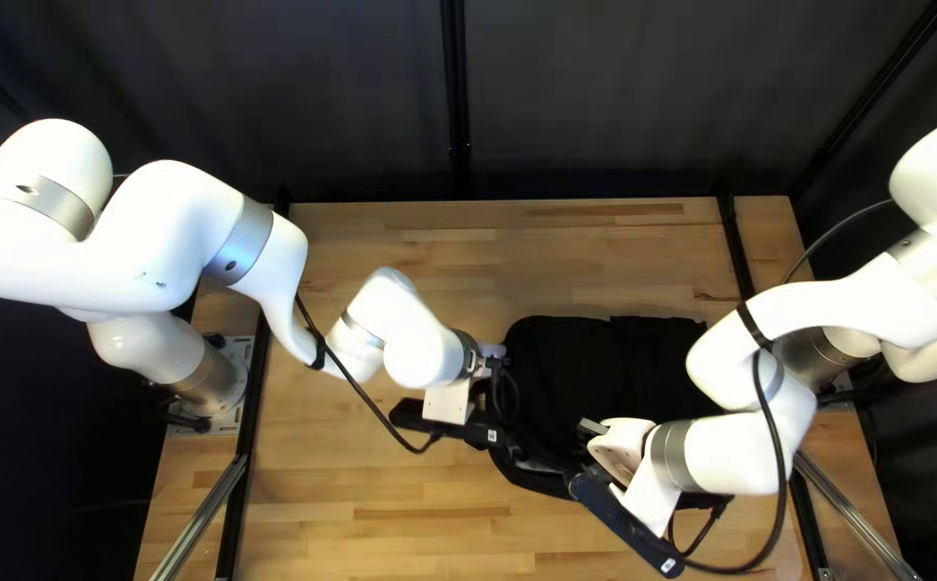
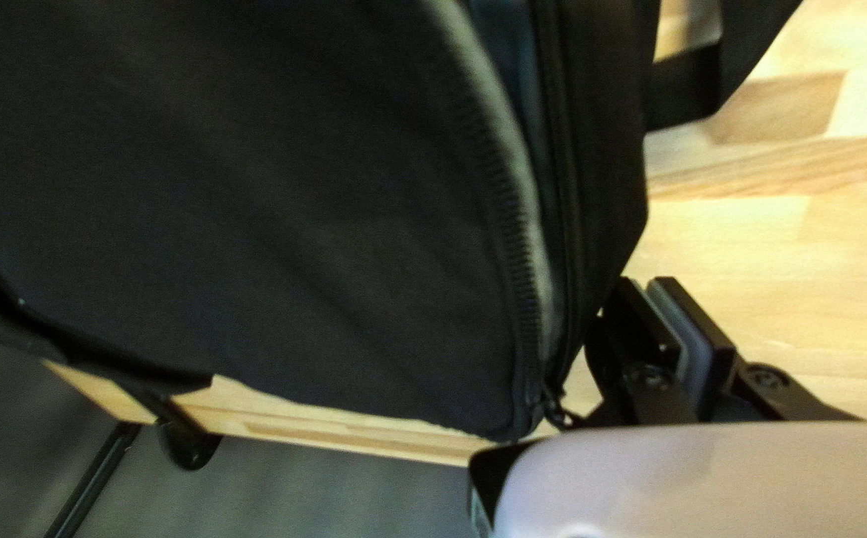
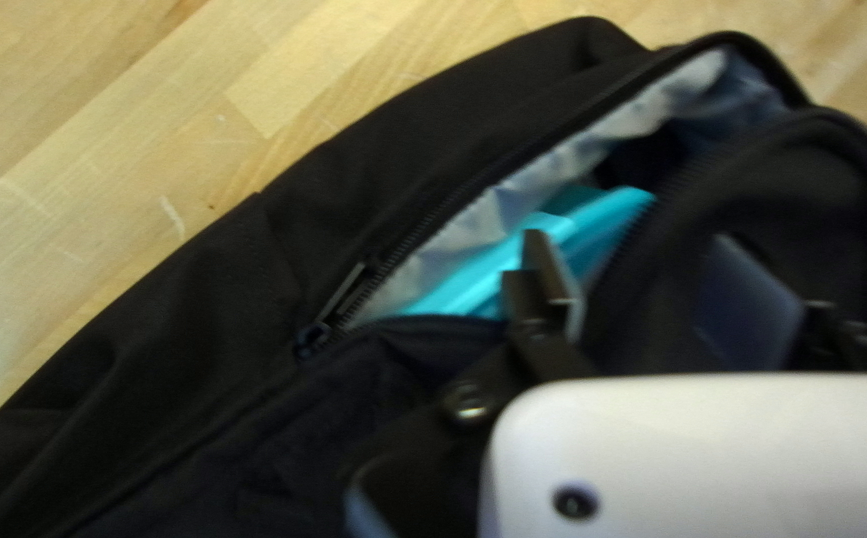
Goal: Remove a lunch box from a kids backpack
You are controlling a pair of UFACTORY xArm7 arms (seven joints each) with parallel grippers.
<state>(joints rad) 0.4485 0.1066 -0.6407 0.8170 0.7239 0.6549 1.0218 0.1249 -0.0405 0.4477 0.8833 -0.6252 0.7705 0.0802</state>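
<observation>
I think I am at the part where I reach in for the lunch box. The black cloth backpack (image 1: 608,360) lies just right of the middle of the top left view, and its zip (image 3: 433,214) is open. Inside, I see some of the bright blue-green lunch box (image 3: 603,224), tucked against the pale blue and white lining (image 3: 468,224). My right gripper (image 3: 630,244) is spread wide, one finger by the box and the black flap (image 3: 632,289) between the two. My left gripper (image 2: 646,283) is pinched closed on nothing, just beside the bag. Next, I should get both right fingers around the box, not the flap, while my left steadies the bag. The cloth could snag.
</observation>
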